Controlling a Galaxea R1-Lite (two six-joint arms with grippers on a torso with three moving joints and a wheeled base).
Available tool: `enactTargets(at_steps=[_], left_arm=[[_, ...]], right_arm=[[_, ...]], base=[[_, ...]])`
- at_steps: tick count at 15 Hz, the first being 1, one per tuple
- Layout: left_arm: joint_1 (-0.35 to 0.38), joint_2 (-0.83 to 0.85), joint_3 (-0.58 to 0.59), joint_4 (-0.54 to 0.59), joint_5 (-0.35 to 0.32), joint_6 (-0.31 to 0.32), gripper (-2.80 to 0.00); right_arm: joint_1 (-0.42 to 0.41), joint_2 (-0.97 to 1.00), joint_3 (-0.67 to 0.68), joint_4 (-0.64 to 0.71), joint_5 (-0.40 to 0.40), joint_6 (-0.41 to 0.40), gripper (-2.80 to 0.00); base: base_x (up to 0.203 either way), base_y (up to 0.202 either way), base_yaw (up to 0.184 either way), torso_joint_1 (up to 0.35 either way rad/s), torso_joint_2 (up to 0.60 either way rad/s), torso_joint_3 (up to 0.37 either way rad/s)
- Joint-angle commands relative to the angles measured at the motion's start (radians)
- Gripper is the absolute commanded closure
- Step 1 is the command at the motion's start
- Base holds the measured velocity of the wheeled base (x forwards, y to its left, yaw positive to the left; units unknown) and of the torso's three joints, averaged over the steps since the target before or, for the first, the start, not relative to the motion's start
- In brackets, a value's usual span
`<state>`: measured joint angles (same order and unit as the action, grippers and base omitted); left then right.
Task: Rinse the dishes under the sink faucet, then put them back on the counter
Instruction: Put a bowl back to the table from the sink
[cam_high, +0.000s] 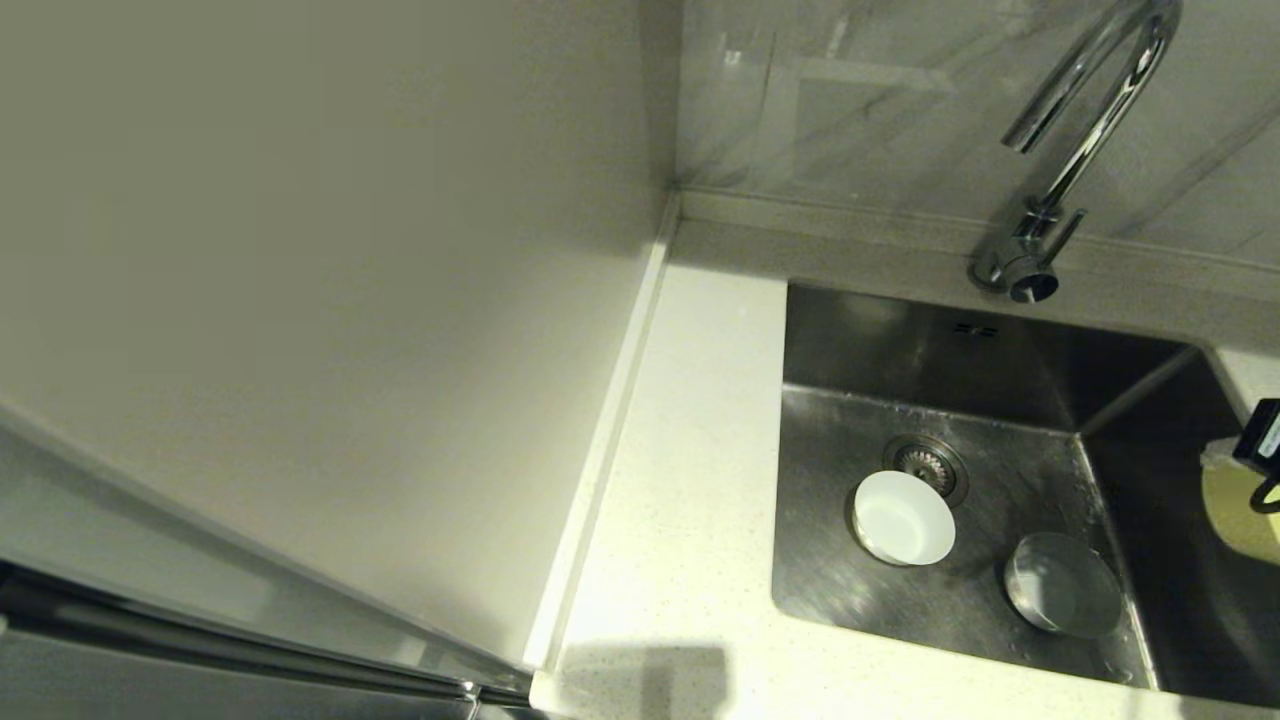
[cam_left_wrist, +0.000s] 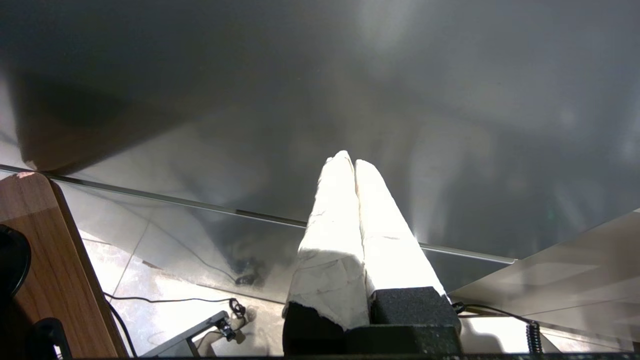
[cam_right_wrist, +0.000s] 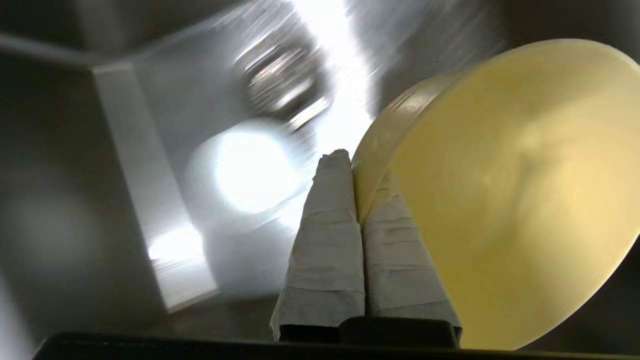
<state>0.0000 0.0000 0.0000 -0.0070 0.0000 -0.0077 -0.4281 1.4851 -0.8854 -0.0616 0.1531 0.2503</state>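
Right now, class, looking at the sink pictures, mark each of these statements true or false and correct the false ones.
1. The right gripper is shut on the yellow bowl. True.
2. The white bowl sits on the counter. False: it lies in the sink, beside the drain.
3. Water runs from the faucet. False: no water shows.
4. A grey bowl lies in the sink. True.
5. The left gripper holds a bowl. False: its jaws are shut on nothing.

a wooden board (cam_left_wrist: 55, 270) and black cables (cam_left_wrist: 165, 300) over a tiled floor (cam_left_wrist: 135, 260).
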Motion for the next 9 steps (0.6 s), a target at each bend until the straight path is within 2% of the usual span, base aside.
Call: enactTargets(at_steps=[1,2,4,5,9], left_arm=[[0.000,0.000,0.003,-0.001,0.000,0.000,0.00],[0.000,0.000,0.003,-0.001,0.000,0.000,0.00],[0.000,0.000,0.003,-0.001,0.000,0.000,0.00],[0.000,0.000,0.003,-0.001,0.000,0.000,0.00],[0.000,0.000,0.003,-0.001,0.000,0.000,0.00]], right_arm=[[0.001,-0.026,-0.068,-0.032,-0.048,-0.147,0.00],[0.003,-0.029,-0.093,-0.030,-0.052,-0.186,0.00],[0.003,0.006,-0.114,-0.049,-0.093,-0.339,0.00],[0.003,0.038,-0.130,-0.069,-0.122,-0.371,0.00],[0.002,0.175,-0.240,-0.086,-0.219,-0.395,0.00]], base=[[0.000,0.000,0.000,0.000,0.00,0.000],[0.000,0.000,0.000,0.000,0.00,0.000],[0.000,0.000,0.000,0.000,0.00,0.000],[0.000,0.000,0.000,0.000,0.00,0.000],[0.000,0.000,0.000,0.000,0.00,0.000]])
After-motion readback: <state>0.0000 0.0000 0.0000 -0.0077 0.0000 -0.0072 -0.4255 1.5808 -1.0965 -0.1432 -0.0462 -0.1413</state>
